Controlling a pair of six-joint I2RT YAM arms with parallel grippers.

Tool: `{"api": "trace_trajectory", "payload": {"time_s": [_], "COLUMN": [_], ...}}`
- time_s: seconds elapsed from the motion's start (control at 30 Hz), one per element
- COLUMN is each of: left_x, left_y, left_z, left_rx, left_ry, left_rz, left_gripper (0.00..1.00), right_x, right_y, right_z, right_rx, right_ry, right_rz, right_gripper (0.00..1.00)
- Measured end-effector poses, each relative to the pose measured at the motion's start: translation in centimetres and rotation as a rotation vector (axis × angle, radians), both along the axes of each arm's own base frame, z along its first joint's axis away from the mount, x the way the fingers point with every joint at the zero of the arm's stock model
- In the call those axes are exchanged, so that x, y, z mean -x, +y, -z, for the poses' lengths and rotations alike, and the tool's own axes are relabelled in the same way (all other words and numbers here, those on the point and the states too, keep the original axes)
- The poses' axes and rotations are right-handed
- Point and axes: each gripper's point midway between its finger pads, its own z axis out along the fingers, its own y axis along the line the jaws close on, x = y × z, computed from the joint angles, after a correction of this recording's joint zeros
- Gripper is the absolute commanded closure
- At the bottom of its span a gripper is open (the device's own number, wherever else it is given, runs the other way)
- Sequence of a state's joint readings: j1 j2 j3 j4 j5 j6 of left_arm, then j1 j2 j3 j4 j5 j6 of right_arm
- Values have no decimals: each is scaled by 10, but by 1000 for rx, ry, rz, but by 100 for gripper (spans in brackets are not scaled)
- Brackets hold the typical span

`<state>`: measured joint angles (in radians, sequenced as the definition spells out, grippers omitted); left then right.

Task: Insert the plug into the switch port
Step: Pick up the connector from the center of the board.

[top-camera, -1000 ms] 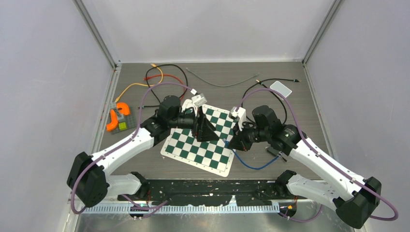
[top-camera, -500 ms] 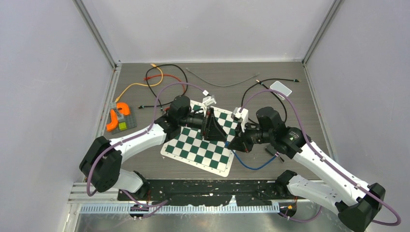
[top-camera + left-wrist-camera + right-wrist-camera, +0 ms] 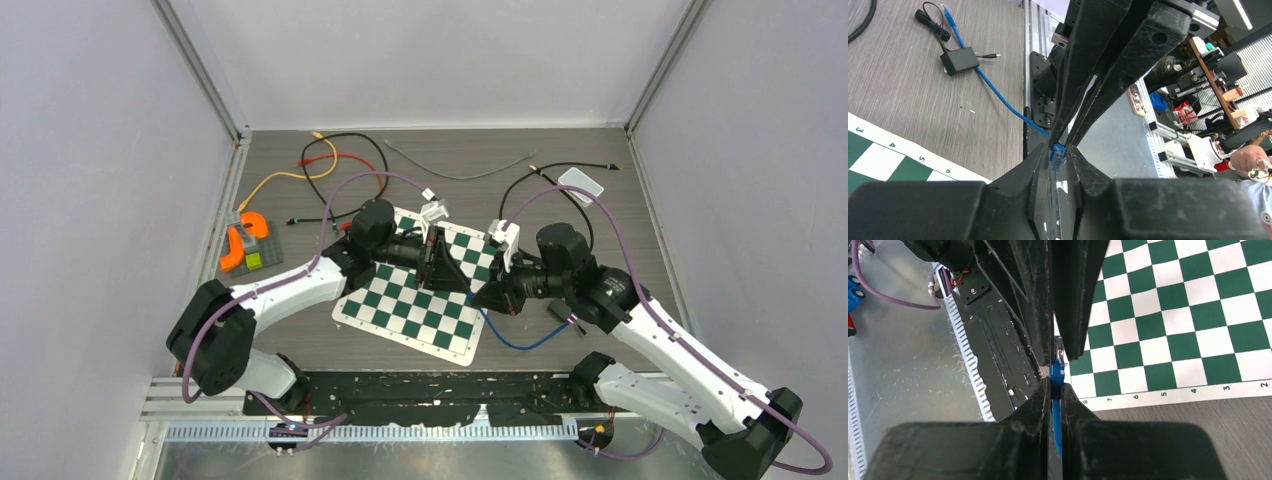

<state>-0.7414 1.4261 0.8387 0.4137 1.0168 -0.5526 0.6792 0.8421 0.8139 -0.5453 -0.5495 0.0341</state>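
Top view: the left hand and right hand meet tip to tip above the chess mat. A blue cable trails from their meeting point down to the desk.

Left wrist: the plug sits between the left fingers, which stand narrow around it. Whether they clamp it cannot be told. The right hand's fingers converge on it from ahead.

Right wrist: the right hand pinches the cable just behind the plug, whose clear tip reaches between the left fingers.

The step appears to be a mid-air pass or regrasp of the plug. Next, one hand likely needs a firm hold before the other lets go, then the plug must be squared to the port. No view shows for certain which item is the switch.
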Motion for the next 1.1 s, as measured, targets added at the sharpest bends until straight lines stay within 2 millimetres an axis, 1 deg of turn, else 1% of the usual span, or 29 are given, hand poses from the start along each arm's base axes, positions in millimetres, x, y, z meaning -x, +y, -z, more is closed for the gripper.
{"api": "trace_trajectory", "payload": {"time_s": [0.03,0.1,0.13,0.17,0.2,0.27,0.33,0.5,0.67,0.77,0.93,1.0,1.07,1.1], "left_x": [0,1,1,1,0,-2,-7,-24,-37,-44,-49,-50,-52,-53], "left_y": [0,-1,-1,-1,-1,-2,-4,-8,-9,-11,-10,-8,-8,-8], "left_z": [0,1,1,2,3,3,4,7,11,8,2,-1,-2,-2], "left_rx": [0,-2,-3,-5,-7,-14,-26,-64,-108,-125,-138,-143,-143,-147], "left_ry": [2,10,14,18,22,41,72,192,327,391,429,438,446,450], "left_rz": [2,2,2,1,-4,-24,-64,-205,-319,-383,-446,-465,-481,-487], "left_gripper": [90,96,98,99,99,96,97,97,97,97,97,97,97,97], "right_x": [0,-1,-1,-3,-5,-12,-20,-36,-45,-47,-50,-52,-53,-53], "right_y": [0,-1,-1,-2,-3,-8,-13,-26,-26,-23,-19,-19,-18,-17], "right_z": [1,2,3,4,4,4,-1,-23,-31,-26,-8,-3,-1,0], "right_rx": [1,3,5,9,14,26,28,-18,-21,-9,43,64,80,87], "right_ry": [4,10,13,15,15,-3,-41,-222,-323,-342,-341,-347,-354,-356], "right_rz": [4,14,21,34,51,104,160,261,275,266,266,269,269,267], "right_gripper": [94,85,70,65,56,48,44,43,43,44,48,50,53,58]}}
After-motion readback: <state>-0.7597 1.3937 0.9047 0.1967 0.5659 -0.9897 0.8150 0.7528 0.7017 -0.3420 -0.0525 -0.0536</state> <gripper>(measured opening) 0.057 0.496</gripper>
